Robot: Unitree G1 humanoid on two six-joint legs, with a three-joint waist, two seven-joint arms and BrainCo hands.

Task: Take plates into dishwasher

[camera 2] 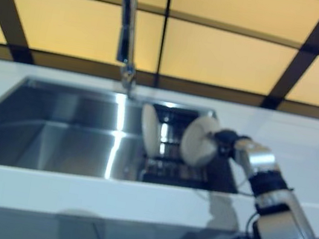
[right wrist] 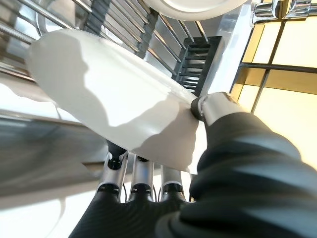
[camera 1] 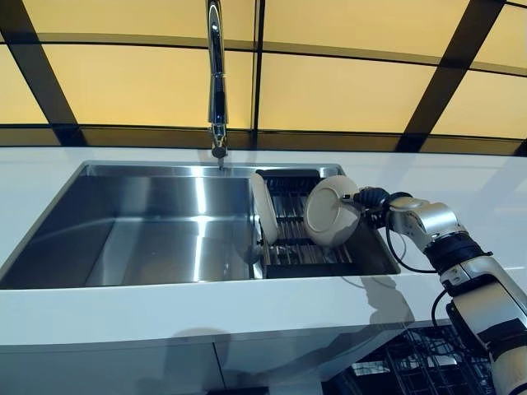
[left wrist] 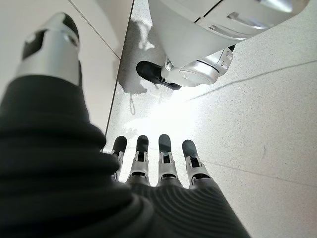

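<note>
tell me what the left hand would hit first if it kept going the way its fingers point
Probably the pale speckled floor. The left hand hangs with straight fingers aimed down at it, and nothing shows between, though depth is hard to judge.

Sink (camera 1: 148, 239) set into the bench (camera 1: 461, 177), taking up the left and middle. Faucet (camera 1: 216, 78) stands behind the sink at its back rim, spout over the basin. Drying rack (camera 1: 309, 247) sits in the sink's right end. One plate (camera 1: 263, 210) stands on edge at the rack's left side. A second plate (camera 1: 331, 212) is to its right, above the rack, pinched at its right edge by the right hand (camera 1: 372, 197). Left hand (left wrist: 158, 163) is well apart, down over the floor (left wrist: 267, 119).
</note>
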